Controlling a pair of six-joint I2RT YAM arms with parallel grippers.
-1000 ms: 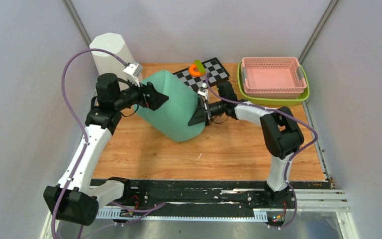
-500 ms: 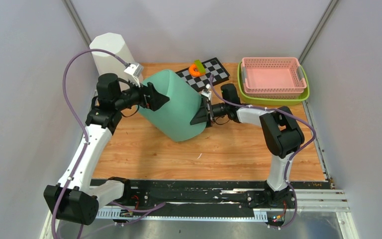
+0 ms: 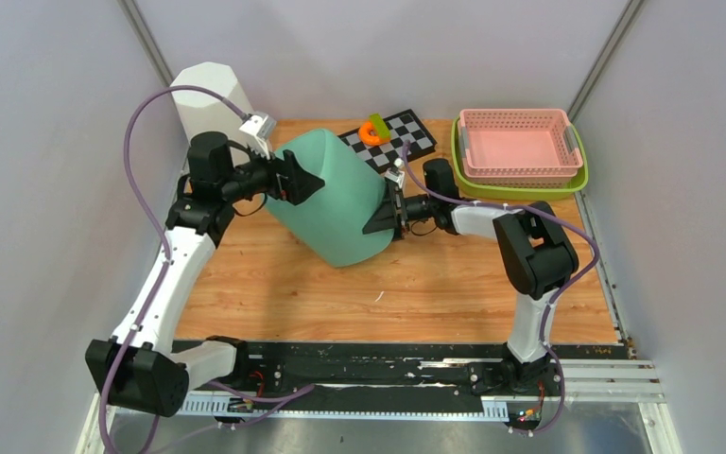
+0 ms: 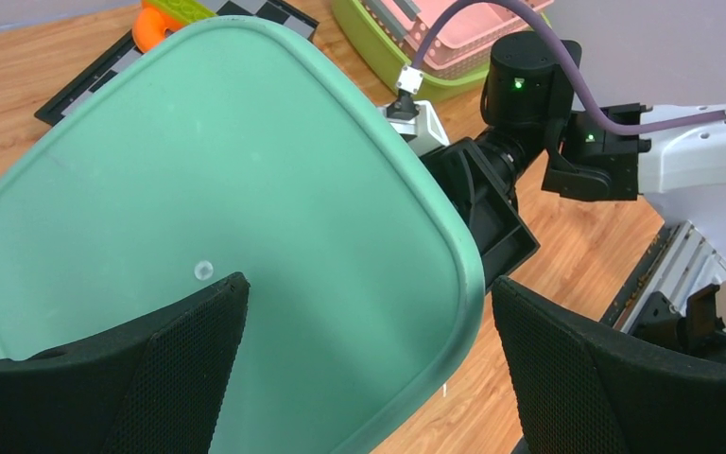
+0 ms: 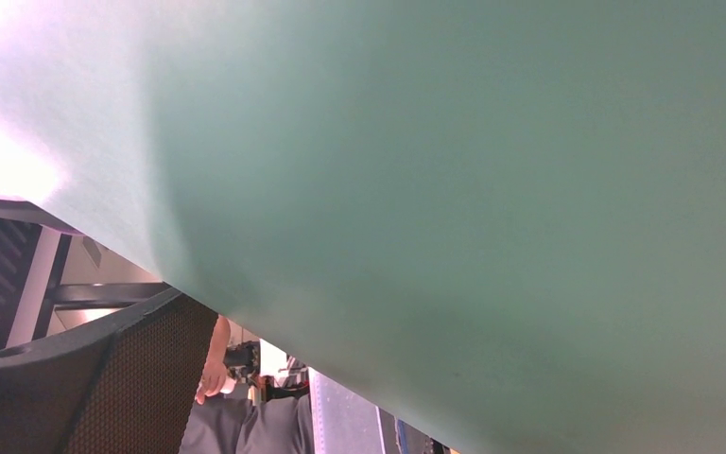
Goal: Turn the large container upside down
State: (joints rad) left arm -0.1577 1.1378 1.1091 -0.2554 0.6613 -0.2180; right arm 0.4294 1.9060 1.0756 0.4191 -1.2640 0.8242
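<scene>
Just in front of the checkered board (image 3: 406, 137), the green bin (image 3: 331, 203) leans tilted over the worktop (image 3: 416, 284), squeezed between both arms. The left pincer (image 3: 301, 178) is spread wide, its fingers flat against the bin's broad face on the side away from the board. The right pincer (image 3: 381, 219), also spread apart, presses the wall nearer the board. Over the last second the left pincer has stayed at about the same height and the bin's tilt has hardly changed. The flip seems under way, though the bin is not yet inverted.
</scene>
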